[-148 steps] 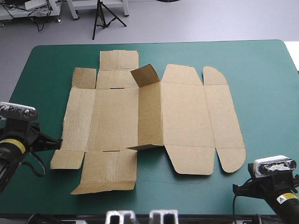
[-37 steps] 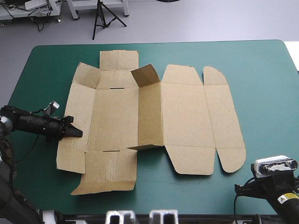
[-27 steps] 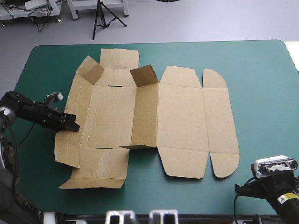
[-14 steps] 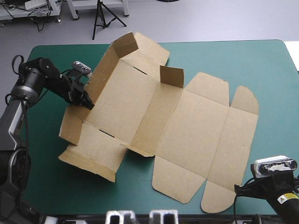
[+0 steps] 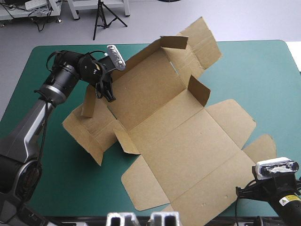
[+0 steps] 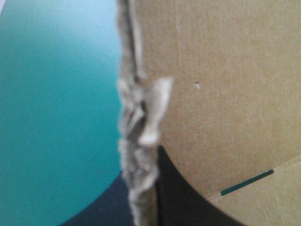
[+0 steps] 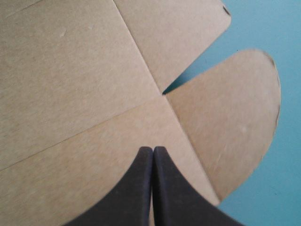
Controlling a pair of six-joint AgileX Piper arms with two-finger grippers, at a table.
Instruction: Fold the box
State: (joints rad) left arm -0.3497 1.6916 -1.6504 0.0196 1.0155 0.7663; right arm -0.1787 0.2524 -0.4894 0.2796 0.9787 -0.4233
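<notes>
The brown box point(image 5: 188, 141) lies turned at an angle across the teal-green table, mostly flat, with its left side lifted. My left gripper point(image 5: 107, 94) is shut on the raised left wall near the table's far left. In the left wrist view the board's ragged edge point(image 6: 136, 141) runs edge-on between the black fingers point(image 6: 178, 197), with the box's inner face point(image 6: 225, 84) to one side. My right gripper point(image 7: 153, 151) is shut and holds nothing. It hangs over the box's near right corner, by a rounded flap point(image 7: 235, 122). The right arm point(image 5: 277, 197) sits at the front right corner.
A far flap point(image 5: 202, 37) of the box rises over the table's far edge. Bare teal-green cover point(image 5: 268, 80) shows at the far right and at the front left point(image 5: 61, 188). A small tab point(image 5: 200, 92) stands upright mid-box.
My left gripper has swung toward the far edge, still holding the left wall. The whole sheet has been dragged and turned further, and its right end now reaches the right gripper. The right arm stayed put.
</notes>
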